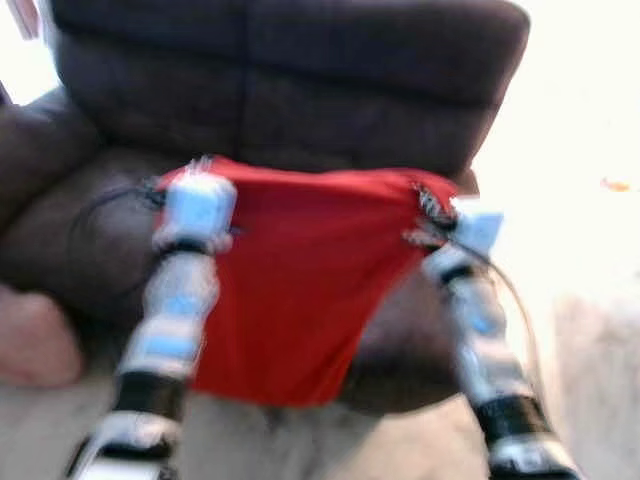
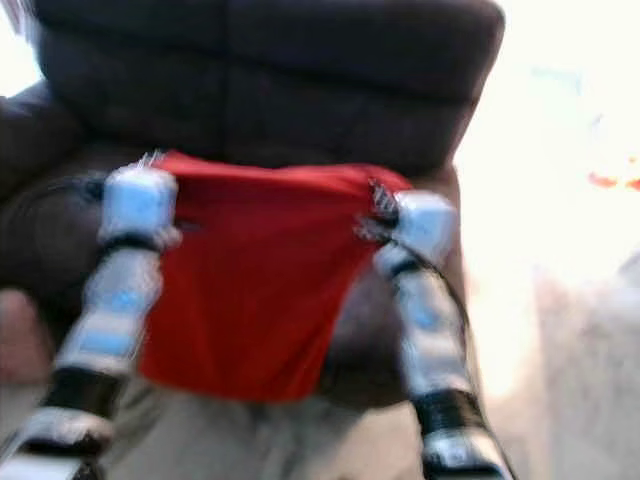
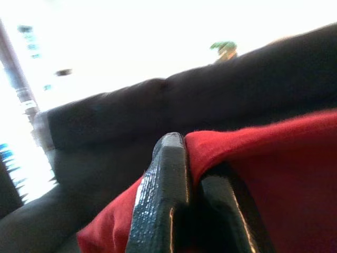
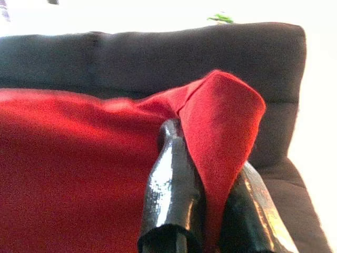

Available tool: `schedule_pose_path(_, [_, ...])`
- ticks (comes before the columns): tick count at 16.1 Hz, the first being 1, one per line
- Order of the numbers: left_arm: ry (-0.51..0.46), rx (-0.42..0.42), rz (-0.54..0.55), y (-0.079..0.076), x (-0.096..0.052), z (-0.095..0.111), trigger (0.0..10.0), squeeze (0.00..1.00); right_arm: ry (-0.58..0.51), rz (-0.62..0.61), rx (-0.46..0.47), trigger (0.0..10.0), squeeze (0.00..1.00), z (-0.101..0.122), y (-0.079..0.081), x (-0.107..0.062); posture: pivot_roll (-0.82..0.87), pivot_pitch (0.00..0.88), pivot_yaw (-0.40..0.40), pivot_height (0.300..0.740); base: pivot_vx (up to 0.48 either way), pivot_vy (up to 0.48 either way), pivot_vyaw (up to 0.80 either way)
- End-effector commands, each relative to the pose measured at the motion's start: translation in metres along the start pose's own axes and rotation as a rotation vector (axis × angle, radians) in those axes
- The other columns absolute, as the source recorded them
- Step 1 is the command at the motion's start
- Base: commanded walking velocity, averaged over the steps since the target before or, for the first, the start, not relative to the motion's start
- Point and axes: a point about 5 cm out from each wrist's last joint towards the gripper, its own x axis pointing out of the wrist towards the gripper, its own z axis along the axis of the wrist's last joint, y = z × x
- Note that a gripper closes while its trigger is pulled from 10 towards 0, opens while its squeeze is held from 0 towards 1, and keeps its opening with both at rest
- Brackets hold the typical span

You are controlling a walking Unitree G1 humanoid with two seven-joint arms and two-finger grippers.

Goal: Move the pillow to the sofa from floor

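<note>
A red pillow (image 1: pixel 300 280) hangs stretched between both my grippers, held up in front of the dark brown sofa (image 1: pixel 290 90). My left gripper (image 1: pixel 168 188) pinches its upper left corner; in the left wrist view the black fingers (image 3: pixel 166 195) are shut on red cloth (image 3: pixel 284 174). My right gripper (image 1: pixel 428 208) holds the upper right corner, and in the right wrist view its fingers (image 4: pixel 171 184) clamp a fold of the pillow (image 4: pixel 226 121). The pillow's lower end droops over the seat's front edge (image 1: pixel 400 385). The head views are blurred.
The sofa's left armrest (image 1: pixel 30 140) rises at the left. A pinkish soft object (image 1: pixel 35 340) lies on the floor by the sofa's left front. Pale floor (image 1: pixel 580 260) spreads to the right of the sofa.
</note>
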Motion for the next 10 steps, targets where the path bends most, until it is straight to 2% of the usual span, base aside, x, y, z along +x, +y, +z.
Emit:
schedule_pose_path(1, [-0.070, -0.008, 0.033, 0.017, 0.009, 0.016, 10.0, 0.00, -0.133, 0.007, 0.009, 10.0, 0.00, 0.029, 0.006, 0.011, 0.07, 0.003, -0.065, 0.740, 0.266, 0.000, 0.00])
schedule_pose_path(4, [-0.110, -0.027, 0.031, 0.019, 0.019, 0.028, 10.0, 0.00, -0.168, 0.003, 0.008, 10.0, 0.00, 0.041, 0.008, 0.016, 0.07, 0.003, -0.061, 0.740, 0.270, 0.000, 0.00])
schedule_pose_path(10, [-0.225, -0.022, 0.065, 0.041, 0.054, 0.063, 10.0, 0.00, -0.381, 0.001, -0.011, 10.0, 0.00, 0.118, 0.008, 0.048, 0.07, 0.000, -0.059, 0.740, 0.268, 0.000, 0.00])
